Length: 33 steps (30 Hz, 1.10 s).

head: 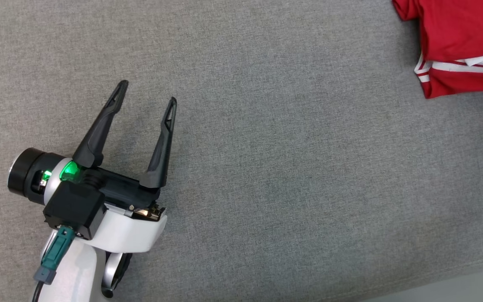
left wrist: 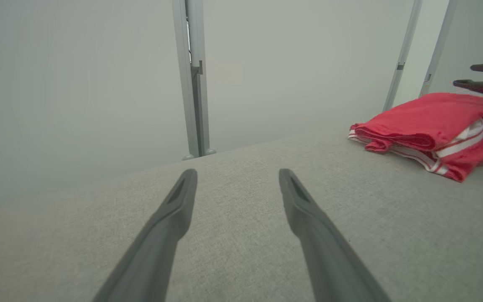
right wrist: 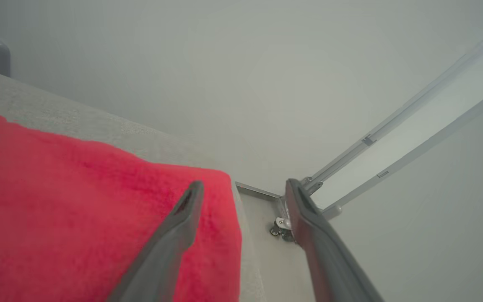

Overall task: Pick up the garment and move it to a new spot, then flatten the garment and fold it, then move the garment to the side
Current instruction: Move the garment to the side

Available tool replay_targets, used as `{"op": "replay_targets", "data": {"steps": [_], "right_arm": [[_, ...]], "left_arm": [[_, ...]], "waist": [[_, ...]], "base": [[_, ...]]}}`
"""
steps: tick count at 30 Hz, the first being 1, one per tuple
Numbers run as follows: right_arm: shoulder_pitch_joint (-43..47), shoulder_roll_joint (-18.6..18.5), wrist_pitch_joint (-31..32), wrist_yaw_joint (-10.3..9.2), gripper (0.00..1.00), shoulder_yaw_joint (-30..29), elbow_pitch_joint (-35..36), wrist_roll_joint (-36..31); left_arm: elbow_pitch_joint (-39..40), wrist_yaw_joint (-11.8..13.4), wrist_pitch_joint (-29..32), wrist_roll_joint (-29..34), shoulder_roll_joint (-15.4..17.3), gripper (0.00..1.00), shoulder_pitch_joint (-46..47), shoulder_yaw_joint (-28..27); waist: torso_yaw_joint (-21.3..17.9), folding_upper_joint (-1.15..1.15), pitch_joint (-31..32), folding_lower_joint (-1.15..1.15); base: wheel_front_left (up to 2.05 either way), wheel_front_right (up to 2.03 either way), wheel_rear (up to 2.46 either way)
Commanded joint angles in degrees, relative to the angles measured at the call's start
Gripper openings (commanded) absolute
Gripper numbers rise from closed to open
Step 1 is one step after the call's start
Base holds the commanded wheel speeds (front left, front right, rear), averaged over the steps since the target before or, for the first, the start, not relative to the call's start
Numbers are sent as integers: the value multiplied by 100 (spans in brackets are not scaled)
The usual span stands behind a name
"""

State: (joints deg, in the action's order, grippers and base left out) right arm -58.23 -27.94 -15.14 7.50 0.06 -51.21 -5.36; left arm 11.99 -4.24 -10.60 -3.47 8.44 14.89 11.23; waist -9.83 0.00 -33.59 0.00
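Left gripper (head: 147, 94): low on the left of the head view, over bare grey cloth. Fingers (head: 99, 130) spread wide, nothing between them. The left wrist view agrees: left gripper (left wrist: 237, 174) has both tips apart with only grey fabric under them. Green light on at the wrist.

Table (head: 266, 167): grey woven cover, flat, a few faint creases. Middle stretch is bare. Pale floor strip (head: 455, 289) shows at the lower right corner of the head view. From the left wrist, a grey metal post (left wrist: 191, 79) stands upright behind the far edge of the table (left wrist: 245, 251).

Garment (head: 463, 37): red with white stripes, folded into a compact stack at the far right of the table, cut off by the frame edge, well apart from the left gripper. From the left wrist, the garment (left wrist: 426, 121) lies in layers, with striped edges and a white piece showing on the near side.

Right gripper (left wrist: 482, 76): just above the top of the stack at the right edge of the left wrist view, two dark tips apart. In its own wrist view the right gripper (right wrist: 245, 185) is spread with no cloth between the tips. One finger lies across the garment (right wrist: 78, 201), near its corner; the other is out past the table edge. Contact with the cloth: can't tell.
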Motion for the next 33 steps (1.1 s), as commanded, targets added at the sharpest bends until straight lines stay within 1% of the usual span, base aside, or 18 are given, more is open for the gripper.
{"op": "replay_targets", "data": {"steps": [1, 3, 6, 9, 10, 12, 17, 25, 28, 33], "right_arm": [[19, 103, 3, 0, 100, -289, 129, -280], [95, 244, 3, 0, 100, -519, 289, -536], [196, 579, 2, 0, 100, -662, 576, -644], [315, 894, 2, 0, 100, -595, 818, -460], [315, 894, 2, 0, 100, -595, 818, -460], [424, 1083, 2, 0, 100, -476, 966, -270], [781, 1426, 3, 0, 100, -70, 1393, 304], [1503, 1817, 2, 0, 100, 564, 2062, 1158], [1811, 1962, 2, 0, 100, 738, 2264, 1363], [2281, 2099, 2, 0, 100, 956, 2540, 1480]], "left_arm": [[9, 31, 12, -19, 41, 100, 97, -29], [-5, 33, 9, -31, 43, 100, 110, -23], [-49, 58, -12, -58, 23, 100, 129, -1], [-130, 88, -49, -93, -20, 100, 136, 9], [-130, 88, -49, -93, -20, 100, 136, 9], [-194, 131, -63, -140, -59, 100, 118, -7], [-364, 259, -152, -326, -173, 100, 50, -105], [-737, 519, -281, -738, -342, 100, -129, -329], [-894, 590, -334, -870, -384, 100, -189, -406], [-1159, 647, -411, -1062, -428, 100, -336, -531]], "waist": [[10, 0, -8, 0], [20, 0, -7, 0], [28, 0, 33, 0], [52, 0, 115, 0], [52, 0, 115, 0], [77, 0, 191, 0], [190, 0, 415, 0], [411, 0, 934, 0], [474, 0, 1138, 0], [561, 0, 1490, 0]], "base": [[0, 0, 0], [0, 0, 0], [0, 0, 0], [0, 0, 0], [0, 0, 0], [0, 0, 0], [0, 0, 0], [0, 0, 0], [0, 0, 0], [0, 0, 0]]}}
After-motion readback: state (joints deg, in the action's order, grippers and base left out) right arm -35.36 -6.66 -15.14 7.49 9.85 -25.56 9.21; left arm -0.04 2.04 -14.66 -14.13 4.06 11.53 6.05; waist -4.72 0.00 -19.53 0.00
